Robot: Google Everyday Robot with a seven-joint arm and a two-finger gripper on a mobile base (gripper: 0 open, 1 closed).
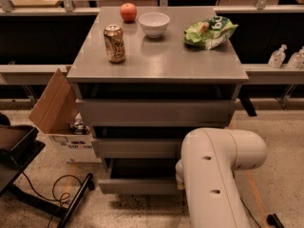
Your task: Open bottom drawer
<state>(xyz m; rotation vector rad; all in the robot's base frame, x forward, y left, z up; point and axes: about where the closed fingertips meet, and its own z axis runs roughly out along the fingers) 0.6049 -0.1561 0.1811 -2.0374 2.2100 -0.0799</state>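
Grey cabinet [161, 63] stands mid-scene with three drawers stacked below a flat top. Bottom drawer [135, 186] is the lowest, near the floor: a plain grey front with no handle, and a dark opening shows between it and the middle drawer [137, 147]. Top drawer [152, 112] looks widest. The white arm [216, 175] rises from the near edge on the right and covers the right end of the two lower fronts. The gripper is mostly hidden behind that arm, somewhere by the bottom drawer's right end, so its state cannot be told. On the top, far edge: a red apple [128, 12], with a white bowl [154, 23] just right of it. Near-left of the apple stands an upright tan can [115, 43]; it carries a label, but I cannot read it. On the far right lies a crumpled green bag [209, 32] with white lettering that I cannot make out. Left of the cabinet sits an open cardboard box [53, 103] with dark print on its white front, also unreadable. A black cable [59, 194] loops on the speckled floor. Two clear pump bottles [278, 57] stand on a ledge at far right.
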